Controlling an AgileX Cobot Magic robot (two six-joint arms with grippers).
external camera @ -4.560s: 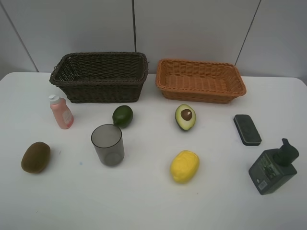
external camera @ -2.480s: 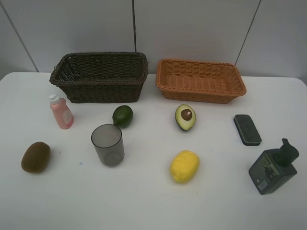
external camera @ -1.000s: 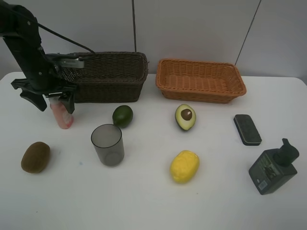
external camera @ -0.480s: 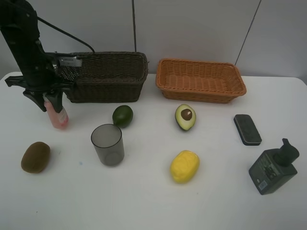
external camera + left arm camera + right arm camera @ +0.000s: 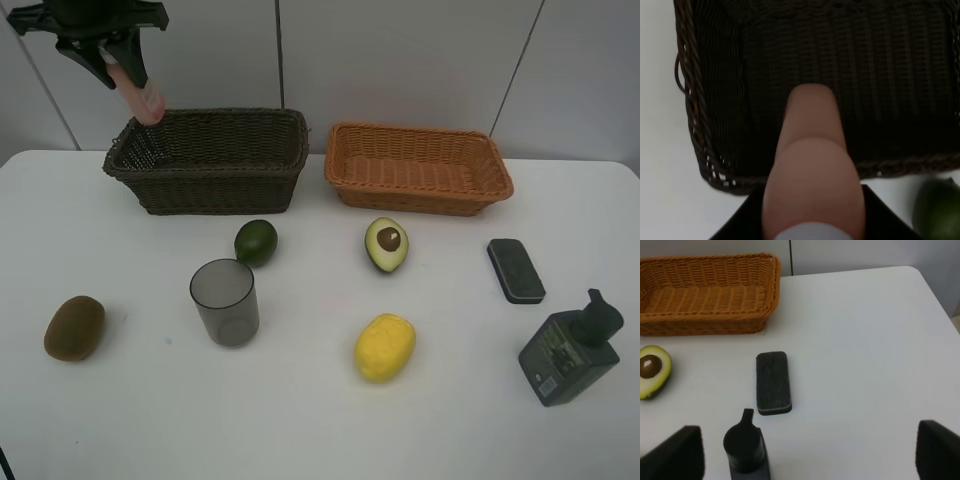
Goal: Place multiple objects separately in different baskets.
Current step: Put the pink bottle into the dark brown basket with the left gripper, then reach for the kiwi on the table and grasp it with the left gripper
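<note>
My left gripper [image 5: 110,58] is shut on the pink bottle [image 5: 143,96] and holds it tilted, high above the left end of the dark brown basket [image 5: 205,160]. In the left wrist view the bottle [image 5: 812,170] hangs over that basket [image 5: 880,75], which holds nothing I can see. The orange-tan basket [image 5: 418,168] stands to its right. On the table lie the kiwi [image 5: 74,327], green fruit [image 5: 256,242], grey cup [image 5: 225,302], avocado half [image 5: 386,244], lemon [image 5: 384,346], black case [image 5: 515,270] and pump bottle [image 5: 572,350]. My right gripper [image 5: 807,452] is open on the near side of the pump bottle [image 5: 745,445].
The white table [image 5: 300,420] ends at a grey panelled wall behind the baskets. The right wrist view shows the black case [image 5: 773,382], the avocado half [image 5: 652,371] and the orange-tan basket [image 5: 705,295]. The green fruit [image 5: 940,210] shows beside the dark basket's front wall.
My left arm came in, closed on the pink bottle where it stood on the table, and has lifted it up and back over the dark basket's left end.
</note>
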